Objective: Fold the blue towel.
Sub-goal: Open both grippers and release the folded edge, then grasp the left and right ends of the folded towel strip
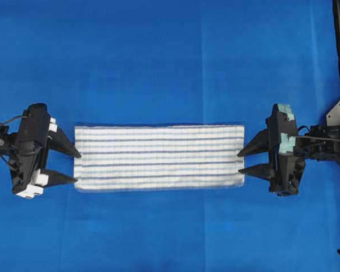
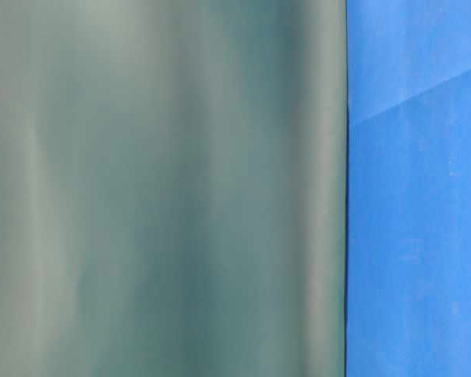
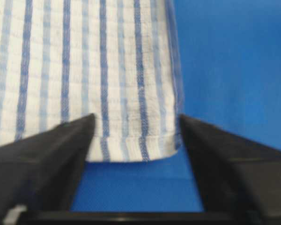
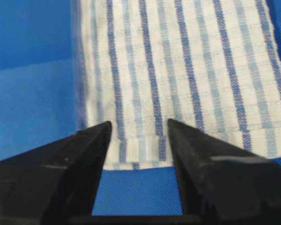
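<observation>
While the blue-striped white towel lies flat on the counter, left end effector & right end effector gape wide, holding nothing; uneven re-grasp could skew next fold.

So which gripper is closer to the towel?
Neither clearly: left gripper sits open at the towel's left end, right gripper open at its right end, both fingertips about at the edge.

A blurred grey-green surface fills most of the table-level view, hiding both arms. Each wrist view's edges cut off the white striped woven towel; the black fingertips look soft-focused.
</observation>
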Action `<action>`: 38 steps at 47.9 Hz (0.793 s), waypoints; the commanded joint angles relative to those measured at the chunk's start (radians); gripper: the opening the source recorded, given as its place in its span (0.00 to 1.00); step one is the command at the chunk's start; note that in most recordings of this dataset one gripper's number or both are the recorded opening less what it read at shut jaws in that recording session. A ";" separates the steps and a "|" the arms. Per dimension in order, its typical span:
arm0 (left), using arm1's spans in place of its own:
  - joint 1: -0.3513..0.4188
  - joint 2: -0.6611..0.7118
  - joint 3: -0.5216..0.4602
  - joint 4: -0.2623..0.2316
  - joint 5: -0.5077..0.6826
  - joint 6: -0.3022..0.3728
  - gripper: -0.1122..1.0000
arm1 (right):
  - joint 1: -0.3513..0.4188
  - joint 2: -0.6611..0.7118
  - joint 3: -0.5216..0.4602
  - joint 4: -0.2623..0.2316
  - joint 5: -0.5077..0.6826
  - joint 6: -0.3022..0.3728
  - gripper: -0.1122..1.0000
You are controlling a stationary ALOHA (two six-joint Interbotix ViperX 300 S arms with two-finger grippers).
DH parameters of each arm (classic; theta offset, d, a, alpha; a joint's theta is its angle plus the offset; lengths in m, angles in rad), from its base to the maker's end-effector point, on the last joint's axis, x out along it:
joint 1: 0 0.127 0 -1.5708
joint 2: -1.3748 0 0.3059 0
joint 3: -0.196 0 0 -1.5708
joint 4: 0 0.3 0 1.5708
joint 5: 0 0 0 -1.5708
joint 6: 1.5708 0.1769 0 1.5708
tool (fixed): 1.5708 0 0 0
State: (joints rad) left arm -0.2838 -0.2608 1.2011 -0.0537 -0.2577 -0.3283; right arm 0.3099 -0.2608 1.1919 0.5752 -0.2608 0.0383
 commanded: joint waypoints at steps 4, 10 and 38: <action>0.008 -0.061 -0.014 0.003 0.054 0.003 0.87 | 0.009 -0.057 -0.017 -0.006 0.011 -0.014 0.88; 0.051 -0.132 -0.017 0.006 0.109 0.006 0.78 | 0.000 -0.135 -0.011 -0.017 0.032 -0.043 0.87; 0.298 -0.087 -0.061 0.008 0.152 0.114 0.76 | -0.290 -0.106 -0.009 -0.018 0.078 -0.163 0.87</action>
State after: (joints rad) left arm -0.0015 -0.3804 1.1674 -0.0476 -0.1028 -0.2286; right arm 0.0291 -0.3896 1.2088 0.5599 -0.1764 -0.1212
